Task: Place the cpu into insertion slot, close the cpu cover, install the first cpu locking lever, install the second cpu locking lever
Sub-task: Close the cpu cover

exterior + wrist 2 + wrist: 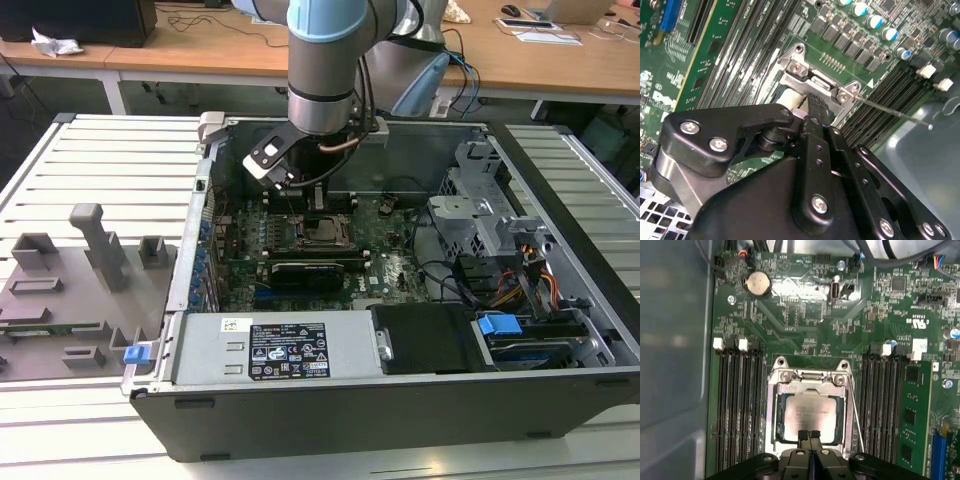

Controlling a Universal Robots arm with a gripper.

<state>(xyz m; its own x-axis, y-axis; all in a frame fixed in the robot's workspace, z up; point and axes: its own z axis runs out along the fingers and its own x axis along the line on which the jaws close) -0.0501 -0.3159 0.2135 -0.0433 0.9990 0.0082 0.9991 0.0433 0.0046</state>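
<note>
- the end effector, its fingers pressed together with nothing between them, sits at the edge of the cpu cover.
- the cpu lies in the insertion slot, framed by that cover; if the tips slip inward they could scrape its metal top.
- the thin locking lever beside the cover looks unhooked; it seems springy and could skid off a narrow tip.
- the memory slots stand close, so a sideways slip could knock them.

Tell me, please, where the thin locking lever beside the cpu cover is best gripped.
Near its free tip, from above, gripper closing across it: the locking lever is a thin wire seemingly lifted off the board there, hinged at the other end.
</note>
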